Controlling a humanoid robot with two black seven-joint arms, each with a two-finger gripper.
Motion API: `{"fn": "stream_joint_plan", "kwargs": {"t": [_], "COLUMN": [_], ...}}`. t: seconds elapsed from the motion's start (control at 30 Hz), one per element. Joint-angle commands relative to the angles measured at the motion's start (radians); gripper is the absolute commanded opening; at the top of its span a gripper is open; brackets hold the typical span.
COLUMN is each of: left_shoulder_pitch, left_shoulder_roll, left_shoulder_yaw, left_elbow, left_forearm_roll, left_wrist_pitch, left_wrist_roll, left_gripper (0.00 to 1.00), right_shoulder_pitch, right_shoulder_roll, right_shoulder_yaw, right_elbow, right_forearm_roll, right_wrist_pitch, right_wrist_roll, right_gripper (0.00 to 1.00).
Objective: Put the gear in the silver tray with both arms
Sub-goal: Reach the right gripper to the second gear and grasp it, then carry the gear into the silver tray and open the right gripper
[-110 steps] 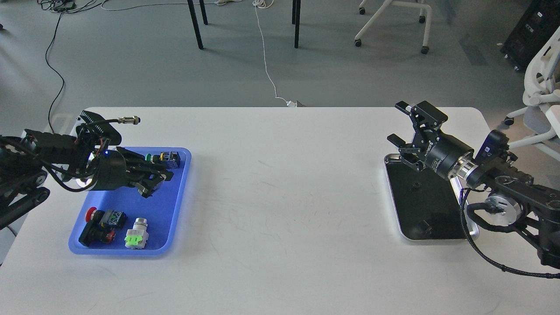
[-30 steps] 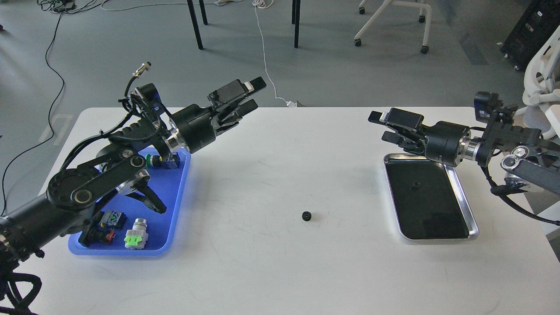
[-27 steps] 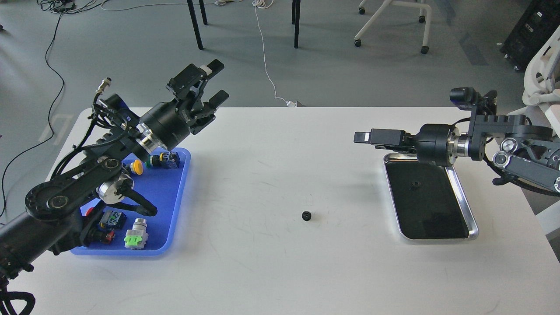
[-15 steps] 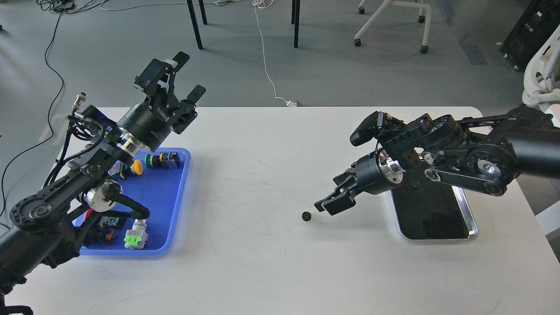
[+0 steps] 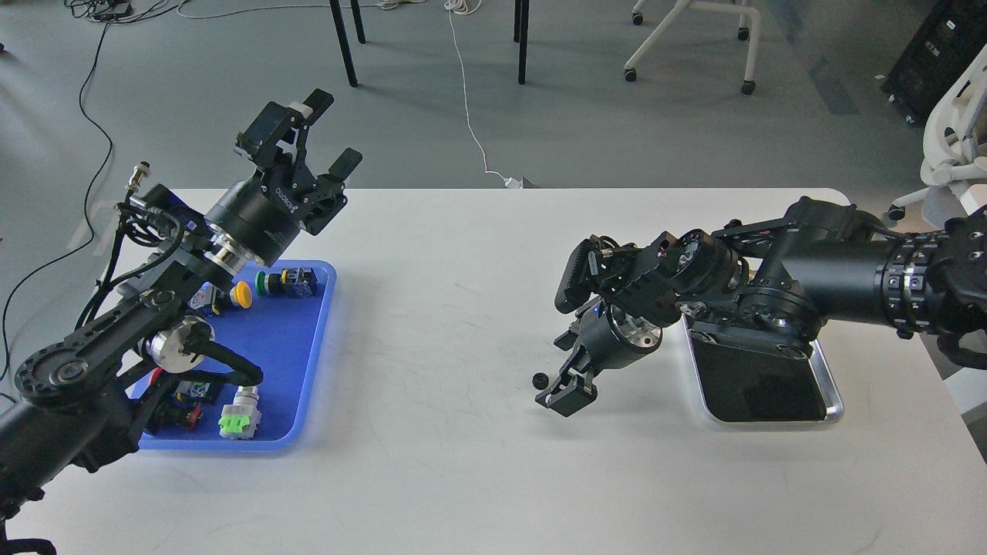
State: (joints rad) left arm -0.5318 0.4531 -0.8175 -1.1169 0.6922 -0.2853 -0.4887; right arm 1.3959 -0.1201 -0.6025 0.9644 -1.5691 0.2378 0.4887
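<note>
Gear (image 5: 540, 379): small, black, toothed; lay on the white table (image 5: 463, 462) just below frame centre, apart from both trays.

Right gripper (image 5: 561, 395): mine, angled down toward the tabletop, its tip just right of and slightly below the gear. Its fingers were spread apart; I could not tell whether they touched the gear.

Silver tray (image 5: 831, 401): at right of frame, dark mirror-like bottom; its upper part was hidden beneath my right arm (image 5: 833, 277), which entered from the right edge.

Left gripper (image 5: 320, 131): mine, raised at upper left of frame, pointing up and away, fingers spread apart, holding nothing.

Blue tray (image 5: 304, 370): at left of frame, partly under my left arm (image 5: 116, 347). Contents visible: a yellow-capped button (image 5: 242, 294), a green-capped switch (image 5: 287, 281) beside it, a grey part with a bright green block (image 5: 239, 413) near the lower rim, and a red-and-black piece (image 5: 181, 412) partly hidden by the arm.
</note>
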Motion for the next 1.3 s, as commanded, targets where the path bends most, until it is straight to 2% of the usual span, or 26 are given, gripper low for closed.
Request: {"fn": "stream_joint_plan", "kwargs": {"t": [0.0,0.3,0.37,0.57,0.7,0.83,1.0,1.27], "left_shoulder_pitch": [-0.001,-0.001,-0.001,-0.001,-0.001,-0.001,-0.001,-0.001], "left_shoulder_roll": [-0.001,0.001,0.001,0.001,0.001,0.001,0.002,0.002], "left_shoulder_yaw": [0.0,-0.005,-0.005,-0.006,-0.006,-0.006,-0.006,-0.006], "left_elbow": [0.0,0.0,0.0,-0.011,-0.011,-0.011,-0.011,-0.011], "left_forearm_roll": [0.0,0.0,0.0,0.0,0.0,0.0,-0.002,-0.002], "left_wrist_pitch": [0.0,0.0,0.0,0.0,0.0,0.0,0.0,0.0], "left_wrist_roll": [0.0,0.0,0.0,0.0,0.0,0.0,0.0,0.0], "left_gripper": [0.97,0.97,0.97,0.97,0.97,0.97,0.97,0.97], "right_shoulder_pitch": [-0.002,-0.012,-0.012,-0.018,-0.018,-0.018,-0.017,-0.005], "right_shoulder_roll": [0.045,0.066,0.074,0.079,0.079,0.08,0.089,0.089], "right_shoulder_yaw": [-0.019,-0.034,-0.054,-0.059,-0.059,-0.06,-0.062,-0.063], "right_elbow": [-0.03,-0.044,-0.047,-0.058,-0.058,-0.058,-0.058,-0.058], "right_forearm_roll": [0.001,0.0,0.001,0.001,0.001,0.001,0.001,0.003], "right_wrist_pitch": [-0.023,-0.023,-0.025,-0.029,-0.034,-0.043,-0.043,-0.043], "right_wrist_roll": [0.0,0.0,0.0,0.0,0.0,0.0,0.0,0.0], "right_gripper": [0.9,0.72,0.63,0.61,0.53,0.35,0.24,0.18]}}
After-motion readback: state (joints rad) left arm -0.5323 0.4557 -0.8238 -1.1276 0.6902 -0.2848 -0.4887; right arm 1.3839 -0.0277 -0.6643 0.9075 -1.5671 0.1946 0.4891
